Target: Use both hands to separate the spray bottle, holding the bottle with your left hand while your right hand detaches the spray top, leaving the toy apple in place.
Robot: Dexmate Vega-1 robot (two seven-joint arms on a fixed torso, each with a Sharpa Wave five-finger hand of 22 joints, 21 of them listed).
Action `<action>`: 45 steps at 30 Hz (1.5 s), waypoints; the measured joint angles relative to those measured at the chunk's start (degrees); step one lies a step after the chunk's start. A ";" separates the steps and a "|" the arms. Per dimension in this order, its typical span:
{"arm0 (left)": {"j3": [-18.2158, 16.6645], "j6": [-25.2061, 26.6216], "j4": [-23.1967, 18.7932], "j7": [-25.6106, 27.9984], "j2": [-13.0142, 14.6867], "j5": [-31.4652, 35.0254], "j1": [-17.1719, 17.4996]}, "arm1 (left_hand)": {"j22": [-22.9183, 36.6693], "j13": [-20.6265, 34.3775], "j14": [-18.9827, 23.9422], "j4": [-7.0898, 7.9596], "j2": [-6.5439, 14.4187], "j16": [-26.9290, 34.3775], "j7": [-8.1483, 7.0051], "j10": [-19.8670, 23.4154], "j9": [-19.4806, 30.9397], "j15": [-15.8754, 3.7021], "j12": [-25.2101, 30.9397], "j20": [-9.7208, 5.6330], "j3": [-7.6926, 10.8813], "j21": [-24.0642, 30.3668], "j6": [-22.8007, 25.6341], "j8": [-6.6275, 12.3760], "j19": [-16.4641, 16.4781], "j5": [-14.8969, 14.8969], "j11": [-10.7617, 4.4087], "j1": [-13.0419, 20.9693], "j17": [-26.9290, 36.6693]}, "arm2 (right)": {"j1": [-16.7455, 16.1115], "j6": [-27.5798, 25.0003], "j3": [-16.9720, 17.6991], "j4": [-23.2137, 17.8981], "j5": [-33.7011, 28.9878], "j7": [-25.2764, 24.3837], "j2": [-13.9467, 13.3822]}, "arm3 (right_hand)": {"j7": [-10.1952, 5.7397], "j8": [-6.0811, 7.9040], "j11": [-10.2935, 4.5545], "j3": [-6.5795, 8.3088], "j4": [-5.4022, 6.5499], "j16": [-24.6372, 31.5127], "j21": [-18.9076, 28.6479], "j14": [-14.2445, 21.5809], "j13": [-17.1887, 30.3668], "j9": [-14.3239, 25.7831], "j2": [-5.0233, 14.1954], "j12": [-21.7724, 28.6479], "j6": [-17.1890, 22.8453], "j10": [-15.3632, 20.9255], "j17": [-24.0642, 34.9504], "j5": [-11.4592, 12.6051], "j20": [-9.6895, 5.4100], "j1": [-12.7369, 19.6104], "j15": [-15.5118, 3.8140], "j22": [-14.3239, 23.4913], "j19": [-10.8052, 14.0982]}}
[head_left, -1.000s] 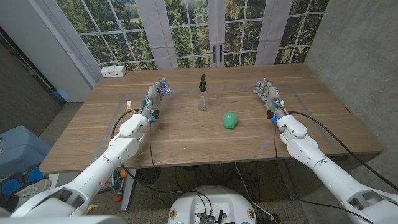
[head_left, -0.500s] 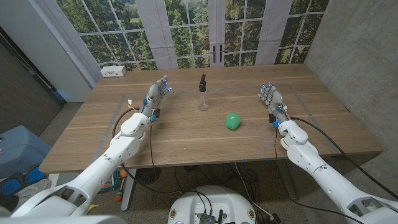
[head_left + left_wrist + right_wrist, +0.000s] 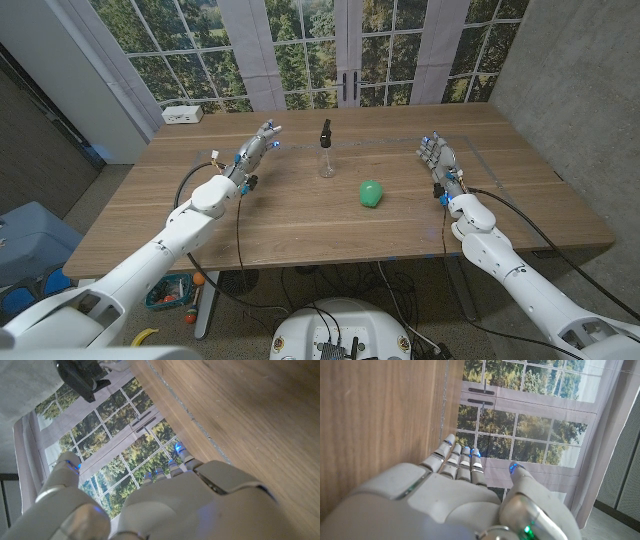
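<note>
A clear spray bottle [image 3: 326, 152] with a black spray top [image 3: 325, 131] stands upright at the table's far middle. The black top [image 3: 82, 376] also appears in the left wrist view. A green toy apple [image 3: 371, 193] lies nearer and to the right of the bottle. My left hand [image 3: 256, 148] hovers left of the bottle, fingers apart and stretched toward it, holding nothing. My right hand [image 3: 437, 157] is raised over the right side of the table, fingers apart, well clear of the apple and bottle. Both hands are empty.
A white box [image 3: 182, 114] sits at the table's far left corner. A small white item [image 3: 212, 156] is attached at my left wrist. Windows and curtains stand behind the wooden table [image 3: 300, 215]. A concrete wall is on the right.
My left hand has swung right toward the bottle. My right hand drew slightly outward to the right earlier and now holds still. The bottle has not moved; the apple has rocked slightly.
</note>
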 measured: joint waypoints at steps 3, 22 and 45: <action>0.83 1.74 -1.49 1.61 1.26 3.63 -0.33 | 0.00 0.00 -0.46 0.02 -0.10 0.00 0.00 0.04 0.00 0.00 0.00 -0.01 -0.83 -1.00 0.00 0.26 -0.01 0.91 -0.04 1.50 0.00 | -0.15 0.10 -0.05 -0.39 -0.45 -0.47 -0.13 | 0.00 0.00 0.00 0.16 -0.16 0.00 -0.22 0.19 0.00 0.00 0.00 0.00 0.00 0.00 -0.08 0.00 0.00 0.00 0.20 0.00 0.00; 4.60 9.44 -7.08 6.43 4.95 17.49 -1.97 | 0.01 -0.01 -1.74 0.35 -0.25 0.00 2.45 1.20 0.52 0.04 1.15 -0.09 -8.61 -5.82 3.76 3.09 -0.71 5.57 -0.31 9.87 -0.01 | -0.92 0.73 -0.19 -2.32 -2.69 -3.13 -0.49 | 0.61 0.00 0.50 -0.24 -1.03 0.00 -0.43 1.02 -0.26 -0.01 0.00 0.00 0.82 0.92 -0.59 -0.21 0.82 0.00 1.03 -0.01 0.81; 8.22 9.13 -3.63 2.02 3.47 19.52 -5.06 | 0.01 -0.01 1.17 0.43 -0.09 0.66 1.74 2.74 0.51 -0.14 1.28 0.12 -12.33 -6.87 5.47 3.35 2.17 6.89 -1.07 12.75 -0.02 | -2.65 0.42 -0.23 -5.68 -4.98 -6.44 -1.28 | 0.92 0.00 0.71 -0.64 -2.06 0.00 -0.87 1.00 -0.80 -0.01 0.00 0.00 1.13 1.12 -0.88 -0.20 1.25 -0.01 1.03 -0.01 1.23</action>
